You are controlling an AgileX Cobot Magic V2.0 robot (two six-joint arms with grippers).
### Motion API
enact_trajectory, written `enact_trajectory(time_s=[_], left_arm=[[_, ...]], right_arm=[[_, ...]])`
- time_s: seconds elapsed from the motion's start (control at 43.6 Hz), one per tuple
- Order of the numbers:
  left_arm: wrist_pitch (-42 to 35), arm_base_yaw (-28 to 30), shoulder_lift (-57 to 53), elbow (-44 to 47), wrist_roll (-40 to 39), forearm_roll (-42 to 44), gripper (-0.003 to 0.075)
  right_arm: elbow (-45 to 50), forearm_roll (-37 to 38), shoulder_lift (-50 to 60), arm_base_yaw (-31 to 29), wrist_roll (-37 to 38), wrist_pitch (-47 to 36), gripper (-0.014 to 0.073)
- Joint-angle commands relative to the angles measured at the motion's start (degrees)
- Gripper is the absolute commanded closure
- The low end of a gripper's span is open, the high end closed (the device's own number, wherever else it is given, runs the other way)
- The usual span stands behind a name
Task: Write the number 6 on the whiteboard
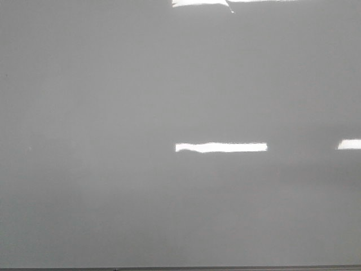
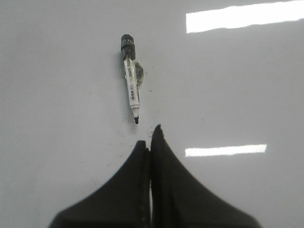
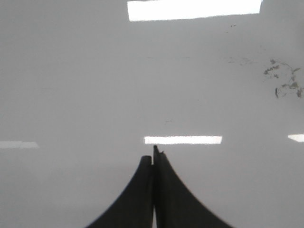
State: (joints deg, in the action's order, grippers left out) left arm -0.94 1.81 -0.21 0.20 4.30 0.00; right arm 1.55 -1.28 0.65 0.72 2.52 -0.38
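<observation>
The whiteboard [image 1: 113,113] fills the whole front view as a glossy pale grey surface with bright reflections of lamps [image 1: 221,147] and a thin dark edge along the bottom. No arm shows in that view, and no pen line can be seen there — the number 6 is not visible in any of the three pictures, so I judge that the writing has not begun.

In the left wrist view, the left gripper [image 2: 151,137] has its two dark fingers pressed together with nothing between them. A marker [image 2: 131,85] lies flat on the board just beyond the fingertips, apart from them, with its uncovered tip pointing toward the gripper and its dark end away from it. It lies there probably because it must be picked up before any stroke is possible, and the gripper hangs close above it for this reason. Around the tip there are a few tiny dark specks on the board.

The right gripper [image 3: 153,156] is also closed and empty, over a bare part of the board. Some faint smudges [image 3: 285,80] — they look like remains of old ink — lie well apart from it. They form no number.

The fingers would need to open first to take the marker.
</observation>
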Motion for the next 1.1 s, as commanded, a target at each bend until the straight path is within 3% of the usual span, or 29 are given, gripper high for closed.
enact_trajectory(time_s=[0.0, 0.39, 0.733, 1.077], left_arm=[[-6.9, -0.4, -0.8, -0.4, -0.2, -1.9, 0.0741], [3.1, -0.4, 1.6, -21.4, 0.0, -3.4, 0.0741], [22.2, -0.4, 15.3, -42.1, 0.0, 1.1, 0.0741], [32.2, -0.4, 26.4, -43.0, 0.0, 0.0, 0.0741]], right_arm=[[-1.7, 0.6, 1.0, -0.2, -0.3, -4.9, 0.0662], [-23.9, 0.6, -2.5, -0.2, -0.2, 8.6, 0.0662], [-39.7, 0.6, -18.0, -0.2, -0.2, 16.4, 0.0662], [-40.5, 0.6, -33.6, -0.2, -0.2, 20.7, 0.0662]])
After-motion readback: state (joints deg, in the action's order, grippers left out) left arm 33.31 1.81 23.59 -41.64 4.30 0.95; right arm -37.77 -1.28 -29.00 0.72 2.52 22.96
